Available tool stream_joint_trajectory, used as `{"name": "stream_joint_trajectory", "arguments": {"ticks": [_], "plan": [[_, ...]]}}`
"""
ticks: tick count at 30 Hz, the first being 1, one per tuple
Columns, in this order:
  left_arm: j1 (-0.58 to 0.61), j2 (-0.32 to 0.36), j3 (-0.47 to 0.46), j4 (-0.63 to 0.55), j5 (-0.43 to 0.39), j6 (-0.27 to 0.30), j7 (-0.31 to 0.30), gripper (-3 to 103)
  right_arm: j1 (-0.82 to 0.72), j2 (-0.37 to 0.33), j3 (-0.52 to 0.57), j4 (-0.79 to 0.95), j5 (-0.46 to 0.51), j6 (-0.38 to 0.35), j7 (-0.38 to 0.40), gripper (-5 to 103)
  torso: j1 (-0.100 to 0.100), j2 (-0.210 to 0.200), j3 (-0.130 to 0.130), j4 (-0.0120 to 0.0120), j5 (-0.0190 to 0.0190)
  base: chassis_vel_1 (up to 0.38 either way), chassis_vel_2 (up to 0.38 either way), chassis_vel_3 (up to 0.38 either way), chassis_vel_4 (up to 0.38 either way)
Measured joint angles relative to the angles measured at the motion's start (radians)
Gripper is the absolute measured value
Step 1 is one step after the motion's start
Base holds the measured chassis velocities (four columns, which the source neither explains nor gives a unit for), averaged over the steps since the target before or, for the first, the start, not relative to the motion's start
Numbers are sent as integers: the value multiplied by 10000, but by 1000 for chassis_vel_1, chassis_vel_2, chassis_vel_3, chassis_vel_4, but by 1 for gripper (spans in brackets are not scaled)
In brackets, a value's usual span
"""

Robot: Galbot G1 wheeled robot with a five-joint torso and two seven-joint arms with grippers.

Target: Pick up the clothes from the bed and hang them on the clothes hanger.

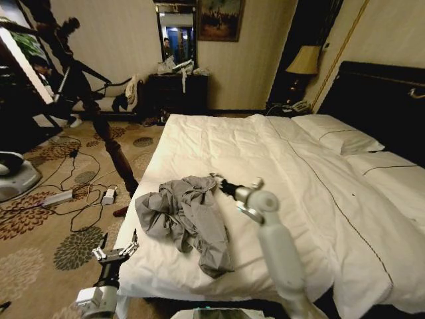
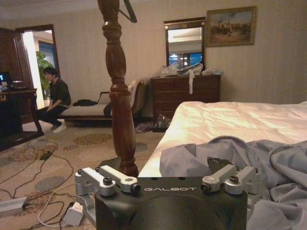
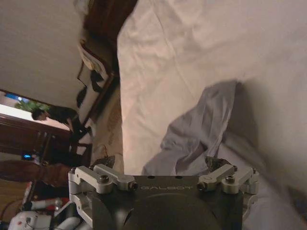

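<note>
The clothes, a crumpled light grey shirt [image 1: 186,218], lie on the near left part of the bed [image 1: 279,153] with its white duvet. My right gripper [image 1: 219,181] reaches over the duvet and hovers open at the shirt's far right edge; its wrist view shows the shirt [image 3: 201,129] just ahead. My left gripper [image 1: 116,251] hangs open over the carpet beside the bed's near left corner, with the shirt [image 2: 268,163] close in front. A dark wooden coat stand [image 1: 99,126] rises left of the bed. A thin dark hook [image 2: 127,11] shows by its post [image 2: 119,96]; I cannot tell whether it belongs to the clothes hanger.
Cables and power strips [image 1: 73,194] lie on the patterned carpet left of the bed. A dark dresser [image 1: 178,90] and a chaise [image 1: 106,101] stand against the far wall. Pillows [image 1: 335,133], a black headboard [image 1: 378,100] and a lamp [image 1: 304,61] are at the right.
</note>
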Motion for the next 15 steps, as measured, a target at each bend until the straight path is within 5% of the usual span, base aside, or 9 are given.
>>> {"name": "stream_joint_trajectory", "arguments": {"ticks": [3, 15], "plan": [[33, -16, -14, 111, -19, -34, 11, 100, 344, 556, -81, -724, -369, -33, 63, 100, 0, 1, -1, 7, -2, 0, 0, 0, 0], [10, -32, -67, 154, -167, -36, -5, 100, 333, 590, 163, -1841, -976, -38, -149, 100, -3, 2, -2, 1, 1, 0, 0, 0, 0]]}}
